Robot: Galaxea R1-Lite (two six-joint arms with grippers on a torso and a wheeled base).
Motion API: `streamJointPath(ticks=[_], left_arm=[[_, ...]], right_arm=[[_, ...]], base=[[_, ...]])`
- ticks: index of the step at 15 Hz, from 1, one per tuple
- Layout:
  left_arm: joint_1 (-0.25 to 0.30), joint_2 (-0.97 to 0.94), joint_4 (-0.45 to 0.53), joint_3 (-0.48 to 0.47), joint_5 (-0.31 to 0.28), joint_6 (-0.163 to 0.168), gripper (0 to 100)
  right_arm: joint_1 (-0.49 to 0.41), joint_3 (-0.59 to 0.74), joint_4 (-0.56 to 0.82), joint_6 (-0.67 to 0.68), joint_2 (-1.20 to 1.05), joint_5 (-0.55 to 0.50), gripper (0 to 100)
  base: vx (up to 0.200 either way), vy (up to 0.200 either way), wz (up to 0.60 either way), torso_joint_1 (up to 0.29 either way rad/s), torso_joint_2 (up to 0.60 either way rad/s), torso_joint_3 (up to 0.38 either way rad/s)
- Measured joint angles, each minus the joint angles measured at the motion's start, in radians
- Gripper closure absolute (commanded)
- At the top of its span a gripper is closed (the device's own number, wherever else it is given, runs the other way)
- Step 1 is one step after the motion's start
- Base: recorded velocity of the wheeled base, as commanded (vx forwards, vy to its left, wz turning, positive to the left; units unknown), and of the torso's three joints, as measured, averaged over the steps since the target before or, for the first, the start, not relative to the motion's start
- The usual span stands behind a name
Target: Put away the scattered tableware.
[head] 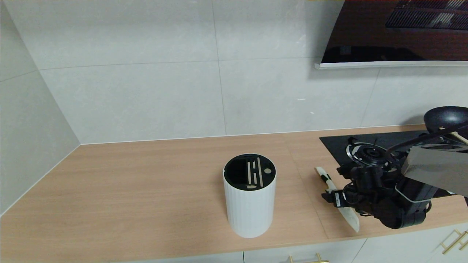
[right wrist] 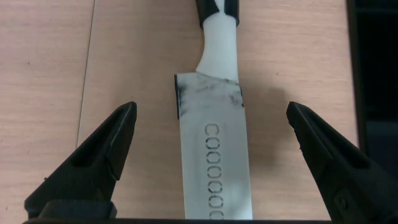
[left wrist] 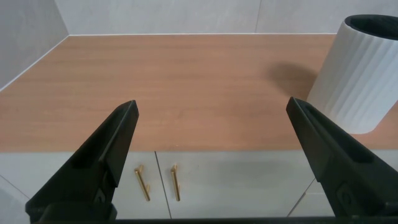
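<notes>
A white knife (head: 338, 199) with a cream handle and a black band lies flat on the wooden counter, right of the white ribbed holder (head: 249, 197), whose black top has slots. My right gripper (head: 338, 197) hangs just above the knife, open. In the right wrist view the knife blade (right wrist: 211, 168) lies on the counter between the two spread fingers (right wrist: 93, 168), near where the blade meets the handle. My left gripper (left wrist: 211, 168) is open with nothing in it, in front of the counter's front edge, with the holder (left wrist: 357, 71) off to one side.
A black hob (head: 369, 149) with a gas burner sits at the counter's right, with a black pan (head: 446, 118) behind it. A dark range hood (head: 391, 36) hangs above. Cabinet doors with gold handles (left wrist: 155, 183) run below the counter (head: 146, 190). Tiled wall behind.
</notes>
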Motion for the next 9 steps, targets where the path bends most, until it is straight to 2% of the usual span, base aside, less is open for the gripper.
streamJointPath(ticks=[9], left_arm=[[0.0, 0.0, 0.0, 0.0, 0.0, 0.0, 0]], right_arm=[[0.0, -0.037, -0.043, 0.009, 0.053, 0.006, 0]], base=[[0.0, 0.0, 0.0, 0.0, 0.0, 0.0]])
